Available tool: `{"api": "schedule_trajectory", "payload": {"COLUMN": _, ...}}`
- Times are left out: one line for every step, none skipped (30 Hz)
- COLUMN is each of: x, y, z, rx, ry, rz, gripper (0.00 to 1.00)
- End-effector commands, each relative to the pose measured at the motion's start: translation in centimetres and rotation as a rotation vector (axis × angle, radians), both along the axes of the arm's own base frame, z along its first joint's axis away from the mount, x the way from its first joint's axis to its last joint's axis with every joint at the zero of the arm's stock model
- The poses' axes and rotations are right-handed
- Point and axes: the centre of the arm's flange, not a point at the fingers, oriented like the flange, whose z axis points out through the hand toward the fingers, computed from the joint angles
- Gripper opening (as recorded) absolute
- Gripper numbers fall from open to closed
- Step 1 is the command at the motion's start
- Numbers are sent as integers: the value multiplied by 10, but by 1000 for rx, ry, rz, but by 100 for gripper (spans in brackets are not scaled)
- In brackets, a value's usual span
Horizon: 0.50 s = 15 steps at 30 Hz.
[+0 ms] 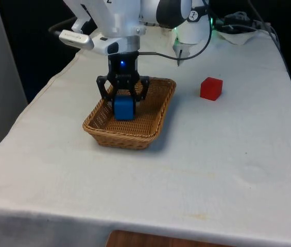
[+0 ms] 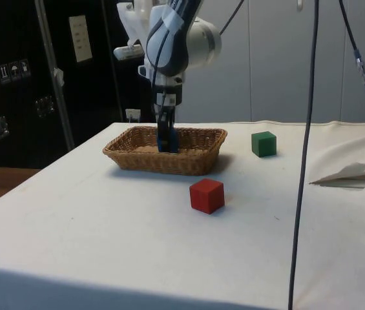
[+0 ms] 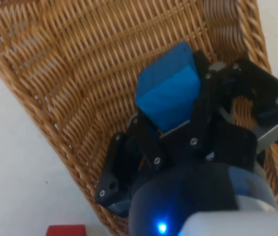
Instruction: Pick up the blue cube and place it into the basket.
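Note:
The blue cube (image 1: 123, 108) is down inside the wicker basket (image 1: 156, 127), near its middle, low over the woven floor. My gripper (image 1: 124, 103) reaches straight down into the basket and is shut on the cube, one finger against each side. In the wrist view the blue cube (image 3: 169, 92) sits tilted between the black fingers (image 3: 146, 140), with the basket's weave (image 3: 45, 73) right beneath it. From the side, the gripper (image 2: 165, 143) stands inside the basket (image 2: 163, 162), whose near wall hides the cube's lower part.
A red cube (image 1: 210, 88) lies on the cloth to the front view's right of the basket, also close to it in the side view (image 2: 207, 196). A green cube (image 2: 263, 143) sits beyond the basket's end. Black cables (image 2: 303, 161) hang near the table's side.

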Motion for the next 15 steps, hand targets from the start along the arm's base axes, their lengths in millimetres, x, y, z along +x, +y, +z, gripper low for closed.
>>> {"api": "schedule_trajectory", "payload": {"x": 2, "y": 1, "z": -1, "rx": 13, "ry": -15, "rz": 3, "gripper": 0}}
{"api": "schedule_trajectory", "payload": {"x": 2, "y": 1, "z": -2, "rx": 16, "ry": -19, "rz": -1, "gripper": 0}}
{"api": "schedule_trajectory", "payload": {"x": 0, "y": 0, "z": -3, "rx": 6, "ry": -3, "rz": -4, "gripper": 0}}
{"api": "schedule_trajectory", "payload": {"x": 2, "y": 2, "z": -2, "rx": 18, "ry": -20, "rz": -3, "gripper": 0}}
{"api": "schedule_trajectory", "payload": {"x": 2, "y": 1, "z": -2, "rx": 19, "ry": -22, "rz": -5, "gripper": 0}}
{"api": "schedule_trajectory", "payload": {"x": 2, "y": 1, "z": -2, "rx": 18, "ry": -22, "rz": -6, "gripper": 0}}
{"api": "schedule_trajectory", "payload": {"x": 2, "y": 1, "z": -2, "rx": 18, "ry": -20, "rz": -7, "gripper": 0}}
{"api": "schedule_trajectory", "payload": {"x": 2, "y": 2, "z": -3, "rx": 17, "ry": -19, "rz": -7, "gripper": 0}}
{"api": "schedule_trajectory", "payload": {"x": 1, "y": 1, "z": -3, "rx": 16, "ry": -17, "rz": -7, "gripper": 0}}
{"api": "schedule_trajectory", "payload": {"x": 1, "y": 1, "z": -3, "rx": 15, "ry": -16, "rz": -8, "gripper": 0}}
{"api": "schedule_trajectory", "payload": {"x": 1, "y": 0, "z": -3, "rx": 10, "ry": -8, "rz": -7, "gripper": 0}}
{"api": "schedule_trajectory", "payload": {"x": 1, "y": 1, "z": -4, "rx": 14, "ry": -14, "rz": -7, "gripper": 0}}
{"api": "schedule_trajectory", "payload": {"x": 1, "y": 1, "z": -4, "rx": 13, "ry": -13, "rz": -7, "gripper": 0}}
{"api": "schedule_trajectory", "payload": {"x": 1, "y": 1, "z": -4, "rx": 13, "ry": -11, "rz": -6, "gripper": 3}}
{"api": "schedule_trajectory", "payload": {"x": 1, "y": 1, "z": -4, "rx": 12, "ry": -11, "rz": -8, "gripper": 9}}
